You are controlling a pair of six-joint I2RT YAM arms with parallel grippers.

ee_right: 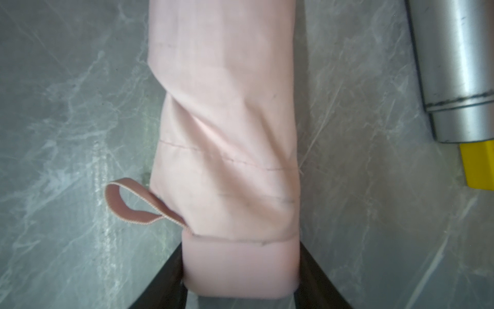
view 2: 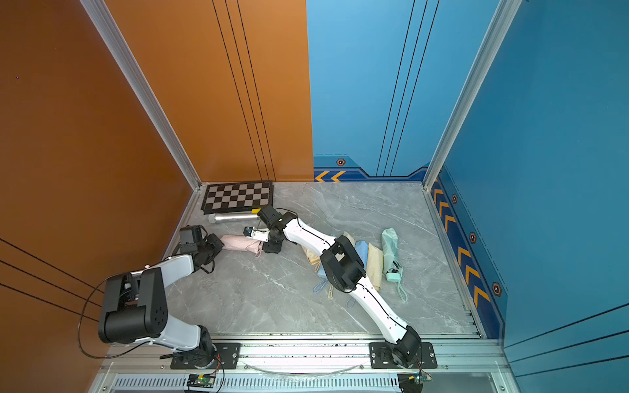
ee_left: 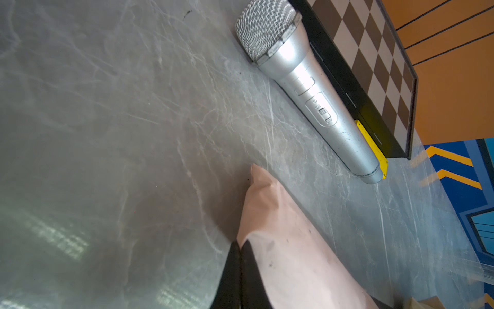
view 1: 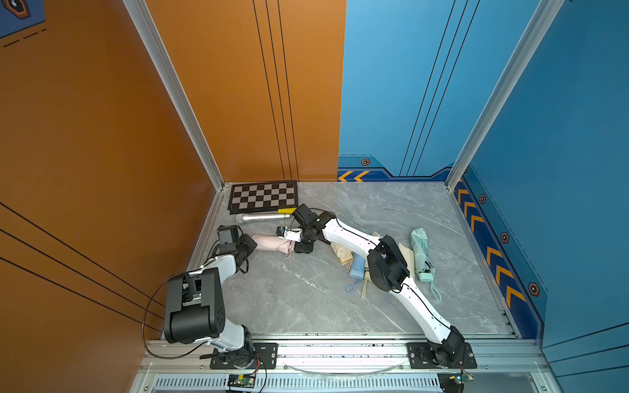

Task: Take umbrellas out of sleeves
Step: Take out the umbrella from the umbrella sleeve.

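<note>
A: Where the pink sleeve (view 1: 269, 242) lies on the table (view 1: 306, 296), near the silver microphone (view 1: 262, 217), what do your jaws hold?

B: Your left gripper (ee_left: 240, 247) pinches the sleeve's closed tip. Your right gripper (ee_right: 240, 270) clamps the umbrella handle (ee_right: 238, 254) protruding from its mouth.

Right arm (view 1: 388, 265) partly covers cream bundles (view 1: 342, 253) and blue bundle (view 1: 358, 267); sleeved or bare, can't tell. Pink sleeve (ee_right: 227, 107) and silver microphone (ee_right: 454, 67) run off picture edge in right wrist view.
</note>
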